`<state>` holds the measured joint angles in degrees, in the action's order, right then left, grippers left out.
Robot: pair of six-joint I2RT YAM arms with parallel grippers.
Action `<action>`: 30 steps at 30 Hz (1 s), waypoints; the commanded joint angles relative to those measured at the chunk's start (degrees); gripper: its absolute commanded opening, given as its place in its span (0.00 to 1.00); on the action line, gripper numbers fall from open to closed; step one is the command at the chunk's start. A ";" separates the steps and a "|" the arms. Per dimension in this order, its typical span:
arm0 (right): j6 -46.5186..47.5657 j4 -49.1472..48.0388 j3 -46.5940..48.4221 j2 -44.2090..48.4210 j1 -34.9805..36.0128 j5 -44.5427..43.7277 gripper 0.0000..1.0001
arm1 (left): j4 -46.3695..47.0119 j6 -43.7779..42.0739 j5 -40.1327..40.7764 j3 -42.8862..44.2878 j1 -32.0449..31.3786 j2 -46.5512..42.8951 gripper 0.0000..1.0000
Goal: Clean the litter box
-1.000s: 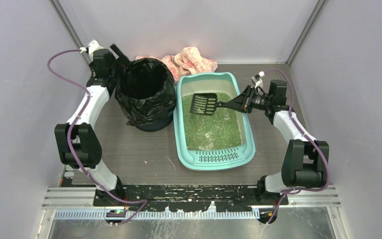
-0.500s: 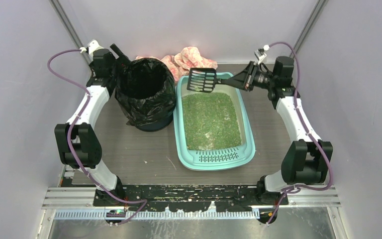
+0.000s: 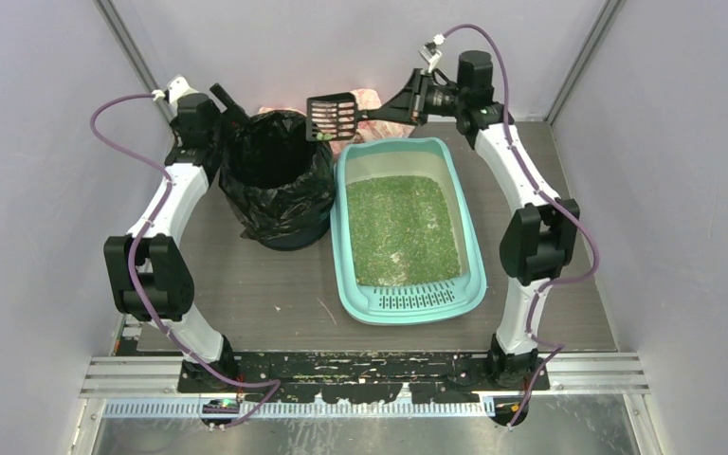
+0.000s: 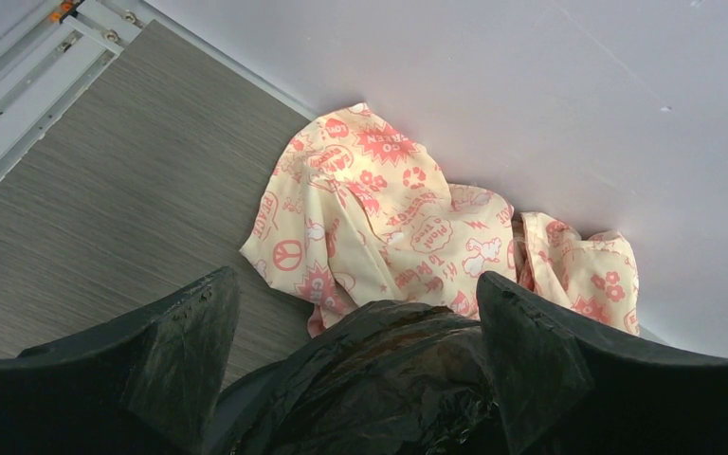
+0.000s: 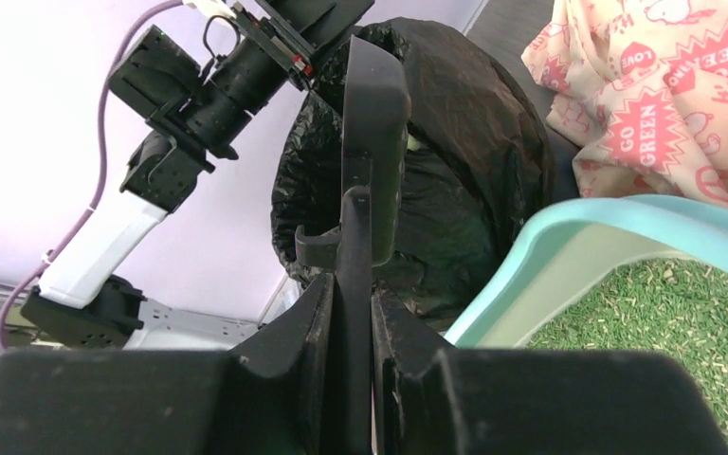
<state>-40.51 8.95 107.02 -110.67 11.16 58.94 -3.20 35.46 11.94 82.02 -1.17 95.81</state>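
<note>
The litter box [image 3: 417, 301] lies lengthwise on the table, slotted lip at its near end, with green litter [image 3: 403, 227] spread over its floor. The right gripper [image 3: 403, 104] is clamped on the handle of the black slotted scoop [image 3: 332, 117], fingers [image 5: 308, 322] pressed against both sides of the handle. It holds the scoop head raised beyond the litter box's far-left corner. The bag-lined bin [image 3: 284, 213] stands just beside the litter box's left wall, and the scoop head hangs over the bin's rim nearest the box's far end, not over its centre. The left gripper [image 4: 355, 294] sits on the side of the bin away from the litter box, fingers wide apart and straddling the bunched bag rim without pinching it. The scoop carries a few small greenish bits, seen from above (the right wrist view shows it edge-on only). Hazards from this position: if the scoop is tipped here, waste may drop into the gap between bin and litter box, or onto the patterned cloth [image 4: 379, 209] lying beyond the box's far end. The scoop edge may snag the loose bag and drag it inward. A wrist roll may let the thin handle twist in the grip. Further travel away from the litter box risks contact between the two arms.
</note>
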 commanded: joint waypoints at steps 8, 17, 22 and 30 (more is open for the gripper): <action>11.88 16.49 22.53 -5.91 6.62 -5.91 0.01 | 0.81 -2.74 0.50 -2.16 -0.41 -4.50 0.94; 32.70 37.74 34.11 -8.77 14.03 -20.18 0.00 | 0.59 -3.57 0.91 -2.13 -0.39 -5.28 0.94; 44.30 43.50 38.31 -8.70 18.49 -31.17 0.00 | 0.12 -5.63 2.06 0.10 -0.35 -5.37 0.93; 50.73 41.91 36.82 -2.99 21.48 -43.57 0.01 | 0.54 -5.54 1.56 -0.06 -0.32 -5.38 0.92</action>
<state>3.97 50.48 143.85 -119.79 32.86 25.17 -4.16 30.81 12.82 79.70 -1.39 92.86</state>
